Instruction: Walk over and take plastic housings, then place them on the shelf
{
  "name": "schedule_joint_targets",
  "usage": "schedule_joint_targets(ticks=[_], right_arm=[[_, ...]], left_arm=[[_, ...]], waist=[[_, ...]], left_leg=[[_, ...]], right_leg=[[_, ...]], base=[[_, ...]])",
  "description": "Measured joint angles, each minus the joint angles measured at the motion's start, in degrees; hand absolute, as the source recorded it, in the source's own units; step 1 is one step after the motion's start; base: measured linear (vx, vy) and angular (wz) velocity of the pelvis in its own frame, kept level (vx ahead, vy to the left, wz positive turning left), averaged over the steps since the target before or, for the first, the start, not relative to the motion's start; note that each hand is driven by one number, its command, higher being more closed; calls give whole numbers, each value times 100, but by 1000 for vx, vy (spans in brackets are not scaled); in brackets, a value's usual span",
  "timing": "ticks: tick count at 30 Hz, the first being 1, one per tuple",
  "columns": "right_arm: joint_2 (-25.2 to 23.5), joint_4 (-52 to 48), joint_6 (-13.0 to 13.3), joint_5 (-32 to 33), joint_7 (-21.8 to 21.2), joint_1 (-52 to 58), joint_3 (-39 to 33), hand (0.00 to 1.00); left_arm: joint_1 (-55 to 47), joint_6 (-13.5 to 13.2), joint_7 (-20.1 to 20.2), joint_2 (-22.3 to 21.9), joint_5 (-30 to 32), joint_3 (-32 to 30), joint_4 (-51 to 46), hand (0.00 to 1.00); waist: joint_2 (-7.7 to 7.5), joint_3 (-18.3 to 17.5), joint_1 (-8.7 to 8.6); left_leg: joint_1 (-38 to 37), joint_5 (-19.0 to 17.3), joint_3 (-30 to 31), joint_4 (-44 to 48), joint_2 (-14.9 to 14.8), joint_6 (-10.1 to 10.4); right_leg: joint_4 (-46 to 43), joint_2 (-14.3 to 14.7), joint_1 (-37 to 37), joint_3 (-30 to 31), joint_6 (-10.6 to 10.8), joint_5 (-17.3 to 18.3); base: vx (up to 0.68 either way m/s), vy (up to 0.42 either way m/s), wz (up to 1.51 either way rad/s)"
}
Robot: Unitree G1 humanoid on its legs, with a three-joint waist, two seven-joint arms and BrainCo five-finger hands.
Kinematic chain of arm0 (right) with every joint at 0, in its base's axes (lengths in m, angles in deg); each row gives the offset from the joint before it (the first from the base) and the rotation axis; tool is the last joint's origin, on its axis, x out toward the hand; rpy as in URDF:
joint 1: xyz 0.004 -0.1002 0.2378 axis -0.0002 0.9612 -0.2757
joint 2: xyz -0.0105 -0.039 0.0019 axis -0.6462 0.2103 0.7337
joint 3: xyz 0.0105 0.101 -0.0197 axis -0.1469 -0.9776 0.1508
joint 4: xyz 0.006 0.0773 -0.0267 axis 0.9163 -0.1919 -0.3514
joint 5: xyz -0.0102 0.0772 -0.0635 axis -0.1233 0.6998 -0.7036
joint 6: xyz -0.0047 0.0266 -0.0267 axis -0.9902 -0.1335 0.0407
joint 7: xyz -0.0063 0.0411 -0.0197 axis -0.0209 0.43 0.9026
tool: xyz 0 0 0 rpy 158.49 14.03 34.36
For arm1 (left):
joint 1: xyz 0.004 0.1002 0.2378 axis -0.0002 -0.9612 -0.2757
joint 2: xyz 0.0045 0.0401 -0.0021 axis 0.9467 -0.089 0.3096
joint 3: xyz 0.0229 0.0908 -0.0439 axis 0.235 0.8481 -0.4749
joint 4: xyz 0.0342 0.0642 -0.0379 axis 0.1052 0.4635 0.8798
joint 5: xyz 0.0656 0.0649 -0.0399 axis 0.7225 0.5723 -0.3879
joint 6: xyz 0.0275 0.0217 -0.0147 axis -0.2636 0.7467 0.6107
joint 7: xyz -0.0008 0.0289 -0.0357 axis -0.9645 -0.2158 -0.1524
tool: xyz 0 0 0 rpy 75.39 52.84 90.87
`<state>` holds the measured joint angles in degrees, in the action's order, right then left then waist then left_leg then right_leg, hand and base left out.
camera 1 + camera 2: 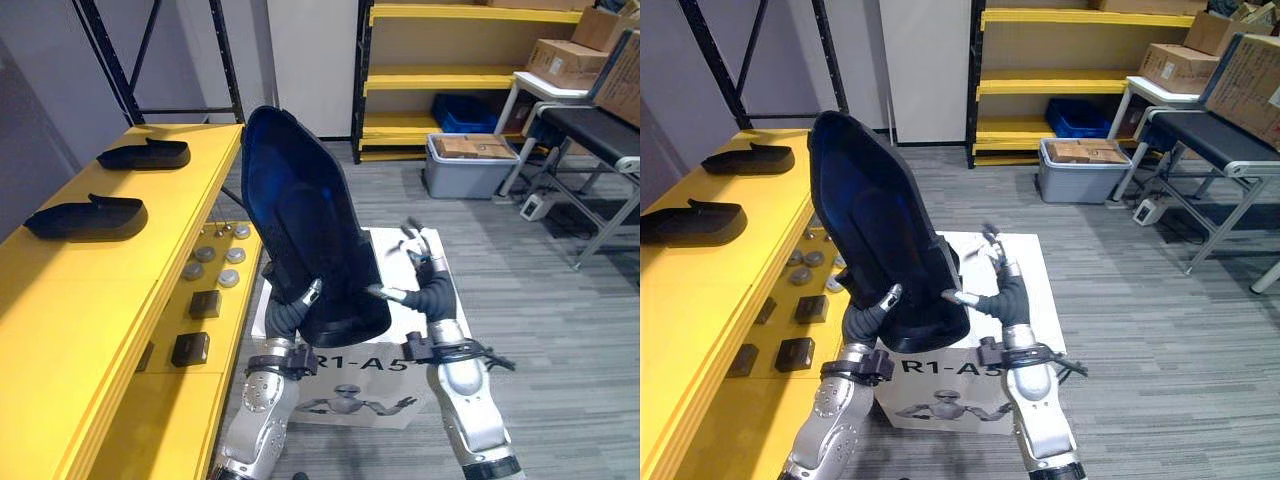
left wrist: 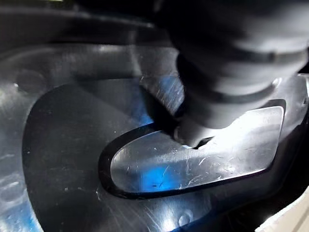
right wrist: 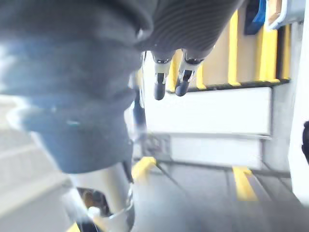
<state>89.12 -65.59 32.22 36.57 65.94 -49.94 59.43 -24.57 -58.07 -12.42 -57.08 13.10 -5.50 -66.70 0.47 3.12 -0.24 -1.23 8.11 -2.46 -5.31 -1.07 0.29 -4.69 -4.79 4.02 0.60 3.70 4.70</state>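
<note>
Item: tall glossy black plastic housing (image 1: 300, 210), held upright before the robot, above a white printed box (image 1: 385, 385). Left eye view: left hand (image 1: 311, 293) at its lower left edge, fingers hidden behind it, thumb on its front face, gripping it; right hand (image 1: 418, 258) just beside the right edge, thumb reaching to the rim. Long yellow shelf (image 1: 90, 300) on the left, bearing two flat black housings (image 1: 90, 217). Step, as judged: carrying. The next move calls for a turn left and laying the piece on bare yellow. Right eye view: grey plank floor (image 1: 1140, 330), grey crate (image 1: 1080, 170), yellow rack (image 1: 1060, 85). Left wrist view: the housing's scratched inner face, close. Right wrist view: fingers (image 3: 160, 89) straight, holding nothing.
</note>
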Motion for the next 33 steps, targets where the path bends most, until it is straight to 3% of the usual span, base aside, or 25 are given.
schedule_joint_targets(ticks=[5, 9, 12, 17, 18, 24, 26, 27, 28, 29, 30, 31, 32, 33], right_arm=[[37, 312, 264, 992, 279, 260, -1799, 0], [66, 1420, 268, 990, 374, 746, -2230, 0], [67, 2477, 93, 937, 354, 1015, -2344, 0], [60, 4466, -299, 647, 139, 1440, -2286, 0], [-121, 5742, -627, 394, -193, 1711, -1655, 0], [-283, 5763, -694, 63, -399, 1784, -1163, 0], [-271, 5808, -720, -62, -365, 1759, -583, 0], [-237, 5815, -720, -89, -343, 1729, -524, 0], [-207, 5842, -724, -177, -289, 1602, -534, 0], [-154, 5874, -718, -240, -253, 1423, -537, 0], [-35, 5920, -718, -304, -239, 1120, -536, 0], [13, 5937, -720, -348, -234, 1010, -536, 0], [63, 5941, -719, -413, -230, 890, -512, 0], [81, 5968, -714, -455, -229, 865, -487, 0]], left_arm=[[-437, 2, 5, 11, 240, -726, -230, 100], [-715, 1, 59, -49, 398, -902, -521, 100], [-957, -1, 161, -167, 499, -1035, -670, 100], [-1415, -3, 267, -195, 500, -1101, -728, 100], [-1583, -2, 424, -196, 498, -1008, -731, 100], [-1805, 3, 509, -353, 500, -1004, -793, 100], [-1755, 32, 554, -378, 536, -924, -1099, 100], [-1685, 31, 538, -391, 544, -889, -1154, 100], [-1557, 29, 460, -406, 548, -890, -1168, 100], [-1394, 25, 365, -398, 546, -937, -1141, 100], [-1278, 24, 285, -466, 521, -1130, -1069, 100], [-1272, 25, 260, -498, 520, -1218, -1018, 100], [-1275, 25, 195, -538, 517, -1305, -908, 100], [-1277, 23, 185, -542, 518, -1281, -840, 100]], waist=[[-5, -3, -35], [-13, -12, -45], [-11, -28, -71], [-14, -49, -74], [-59, -40, 2], [-87, -14, 166], [-159, 139, 155], [-149, 155, 161], [-140, 181, 225], [-254, 338, 302], [-207, 481, 445], [-198, 504, 463], [-108, 503, 444], [-5, 480, 447]], left_leg=[[4, 1, 2, 0, -4, -1], [15, -2, 1, 0, -7, 2], [43, -12, 14, 0, -9, 14], [108, -45, 137, 1, -8, 59], [100, -44, 282, 1, 2, 60], [174, 12, 583, 9, 77, 86], [607, 181, 1593, 284, 355, 127], [756, 131, 1821, 305, 416, 102], [1027, -56, 1738, 242, 381, 62], [1222, -193, 1083, 508, 362, -38], [1538, -357, 4, 1209, 196, -204], [1635, -502, -477, 1509, 78, -283], [1641, -688, -1186, 1940, -179, -319], [1456, -894, -1473, 2051, -369, -301]], right_leg=[[20, 7, 2, -12, 1, -1], [33, 6, -2, -9, 1, 0], [41, 7, -15, -11, 2, 0], [54, 7, 3, -144, 6, 6], [53, 0, 153, -319, 8, 10], [-43, -41, 215, -657, 90, 114], [-569, -172, 160, -1721, 33, 371], [-699, -229, 127, -2103, 36, 398], [-778, -347, 105, -2799, 26, 399], [-792, -504, 132, -3174, 23, 415], [-806, -664, 242, -3609, 35, 419], [-819, -720, 281, -3813, 43, 415], [-891, -821, 446, -4206, 67, 416], [-964, -887, 628, -4549, 175, 487]], base=[[0, 0, 0], [0, 0, 0], [0, 0, 2], [-2, -7, 19], [-7, -10, 34], [-32, -3, 34], [-42, -39, 217], [-68, -60, 303], [-76, -57, 270], [-61, -26, 280], [-17, 11, 190], [78, 53, 192], [171, 79, 188], [222, 131, 203]])
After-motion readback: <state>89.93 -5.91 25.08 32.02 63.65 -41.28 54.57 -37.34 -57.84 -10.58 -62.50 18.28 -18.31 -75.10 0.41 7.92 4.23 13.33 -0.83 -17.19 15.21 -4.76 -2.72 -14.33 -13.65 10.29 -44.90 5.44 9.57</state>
